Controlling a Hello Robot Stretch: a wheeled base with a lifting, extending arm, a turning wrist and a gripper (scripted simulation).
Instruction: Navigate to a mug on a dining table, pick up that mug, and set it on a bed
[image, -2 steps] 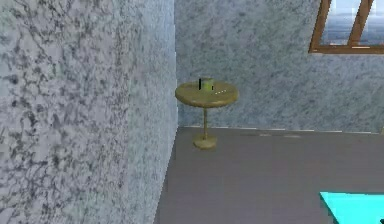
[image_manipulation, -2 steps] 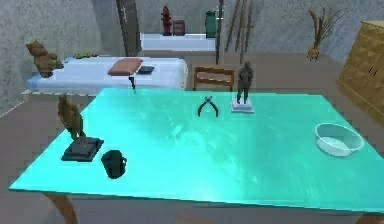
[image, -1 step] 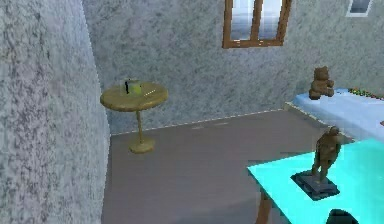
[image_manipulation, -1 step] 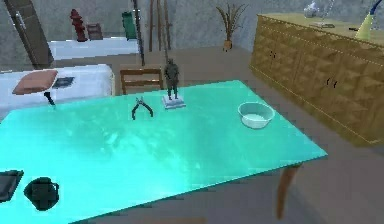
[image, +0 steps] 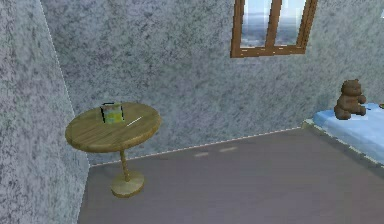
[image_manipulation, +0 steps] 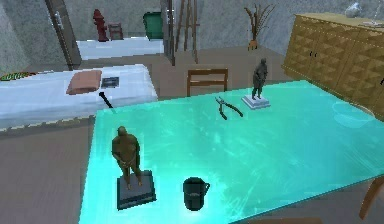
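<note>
Dark mug stands upright nr the near edge of the teal tabletop, just right of a figure statue, bed past its left end in arm side view; fwd view has a round tabletop & teddy bear; fingers' state & mug's place rel. to them: can't tell.

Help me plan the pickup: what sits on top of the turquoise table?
On the turquoise table: a dark mug, a brown statue on a dark base, a darker statue on a pale base, and a pliers-like tool. The mug's inside cannot be made out.
</note>
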